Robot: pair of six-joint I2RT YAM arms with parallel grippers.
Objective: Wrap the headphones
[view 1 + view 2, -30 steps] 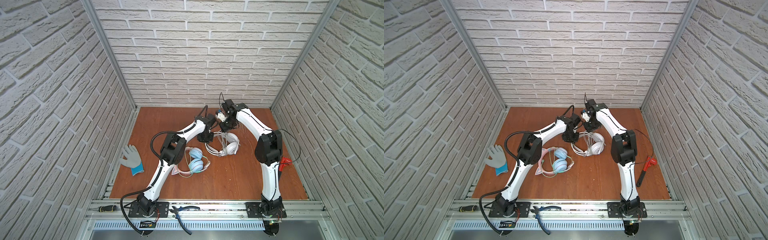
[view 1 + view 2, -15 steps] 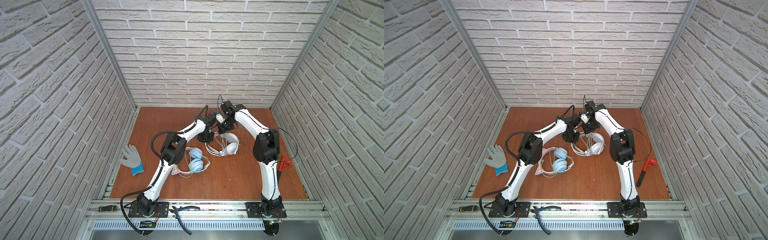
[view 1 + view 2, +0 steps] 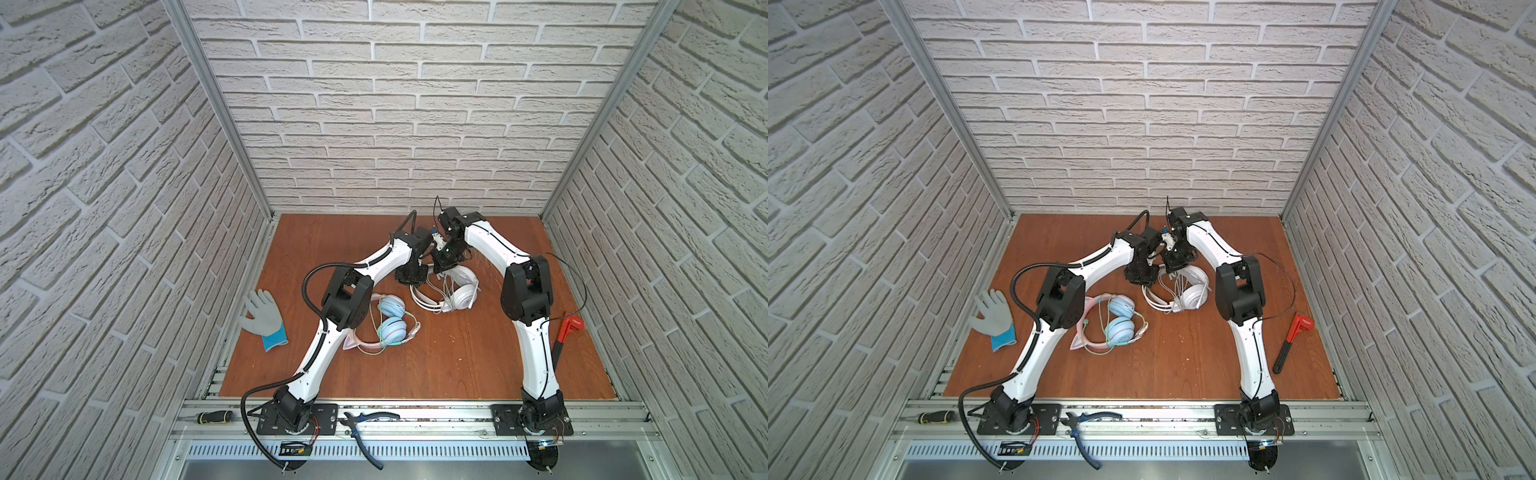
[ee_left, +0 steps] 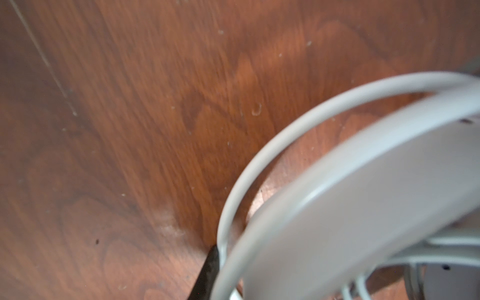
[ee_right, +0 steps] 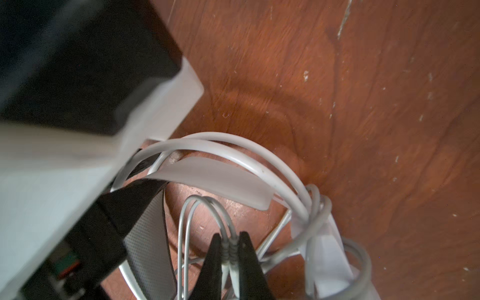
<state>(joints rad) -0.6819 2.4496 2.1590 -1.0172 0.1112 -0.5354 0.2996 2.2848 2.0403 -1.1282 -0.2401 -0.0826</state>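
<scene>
The white headphones [image 3: 457, 293] [image 3: 1191, 294] lie at the back middle of the wooden floor, with their white cable [image 5: 233, 153] looped over the headband [image 5: 215, 179] [image 4: 363, 181]. My left gripper [image 3: 413, 277] [image 3: 1141, 276] is down on the headband's left end and shut on it. Only one of its black fingers [image 4: 209, 265] shows, pressed against cable and band. My right gripper [image 5: 230, 245] [image 3: 444, 266] [image 3: 1173, 266] is shut on two strands of the white cable just beside it. The pink cat-ear headphones [image 3: 388, 322] [image 3: 1119, 322] lie apart, nearer the front left, with a greenish cable around them.
A grey glove with a blue cuff [image 3: 262, 316] [image 3: 992, 318] lies by the left wall. A red wrench [image 3: 566, 332] [image 3: 1292, 338] lies by the right wall. Pliers [image 3: 362, 420] and a screwdriver [image 3: 214, 417] rest on the front rail. Brick walls close in three sides.
My right gripper has shifted a little to the left, closer to the left gripper, with the cable still in it. The left arm has hardly moved.
</scene>
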